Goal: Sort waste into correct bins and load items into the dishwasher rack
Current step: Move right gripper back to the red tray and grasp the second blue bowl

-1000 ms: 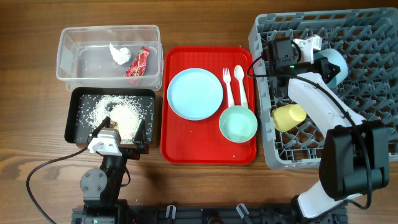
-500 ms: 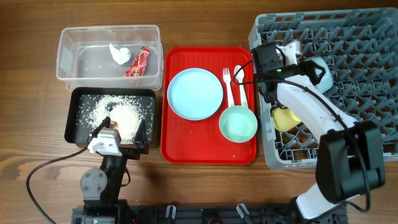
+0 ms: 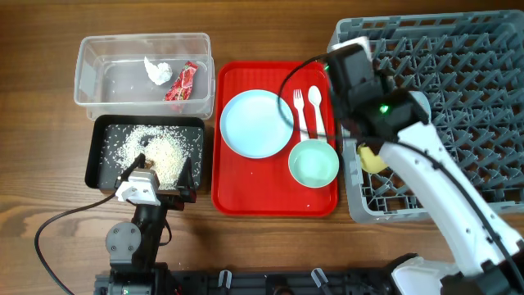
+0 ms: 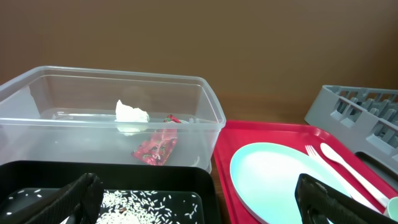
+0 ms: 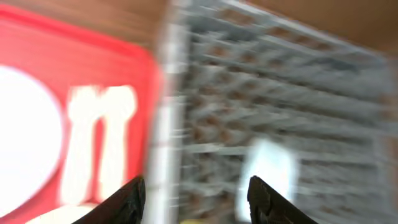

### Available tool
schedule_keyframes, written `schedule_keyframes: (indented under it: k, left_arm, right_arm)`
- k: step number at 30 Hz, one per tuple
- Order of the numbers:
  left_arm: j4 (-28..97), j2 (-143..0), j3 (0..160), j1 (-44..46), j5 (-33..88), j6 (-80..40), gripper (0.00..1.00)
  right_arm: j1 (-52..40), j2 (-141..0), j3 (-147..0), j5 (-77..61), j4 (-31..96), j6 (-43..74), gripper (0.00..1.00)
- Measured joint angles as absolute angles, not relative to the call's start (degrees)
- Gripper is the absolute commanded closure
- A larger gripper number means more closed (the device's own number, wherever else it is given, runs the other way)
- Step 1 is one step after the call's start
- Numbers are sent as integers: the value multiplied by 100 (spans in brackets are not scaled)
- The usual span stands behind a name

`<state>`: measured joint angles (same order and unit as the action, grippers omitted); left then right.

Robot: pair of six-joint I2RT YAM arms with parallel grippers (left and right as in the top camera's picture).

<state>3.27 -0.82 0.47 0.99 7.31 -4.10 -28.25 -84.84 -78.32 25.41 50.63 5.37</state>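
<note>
The clear tub (image 3: 98, 61) holds the white tissue (image 3: 155, 70) and the red wrapper (image 3: 182, 82); both also show in the left wrist view, tissue (image 4: 130, 114) and wrapper (image 4: 155, 148). The black tray (image 3: 102, 131) holds rice scraps (image 3: 155, 150). The light blue plate (image 3: 256, 123), fork (image 3: 300, 111), spoon (image 3: 316, 105) and mint-green bowl (image 3: 313, 164) lie on the red tray. The yellow cup (image 3: 371, 160) sits in the grey rack (image 3: 467, 98), half hidden by my right arm. My right gripper (image 3: 348, 78) (image 5: 199, 205) is open and empty over the rack's left edge. My left gripper (image 3: 160, 174) (image 4: 199, 208) is open and empty at the black tray's near edge. A pale blurred shape (image 5: 267, 165) in the rack may be the small blue bowl.
The flat red serving tray (image 3: 233, 192) lies between the bins and the rack. The right wrist view is motion-blurred. My right arm (image 3: 442, 188) crosses the rack's front left part. Bare wooden table (image 3: 49, 197) lies at the left and front.
My right gripper has swung left from over the rack's inside to its left edge beside the red tray. The left arm has not moved.
</note>
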Motion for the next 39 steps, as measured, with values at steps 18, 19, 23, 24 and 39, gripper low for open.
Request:
schedule_keyframes:
  k: [18, 19, 23, 24, 39]
  left_arm:
    - [327, -82, 47, 99, 731, -410, 0]
    - [327, -82, 49, 99, 731, -410, 0]
    - [327, -82, 49, 99, 731, -410, 0]
    - [327, -82, 49, 99, 731, -410, 0]
    - [327, -82, 49, 99, 731, -410, 0]
  right_arm:
    - [-3120, -9494, -7684, 650, 5590, 224, 38]
    - [-2974, -9581, -7684, 661, 5610, 5, 38]
    - [-2504, -9926, -7684, 646, 5483, -552, 41]
    - [-2408, -10012, -7684, 589, 5472, -725, 42]
    - [-2412, -11008, -7651, -211, 5568, -1793, 65]
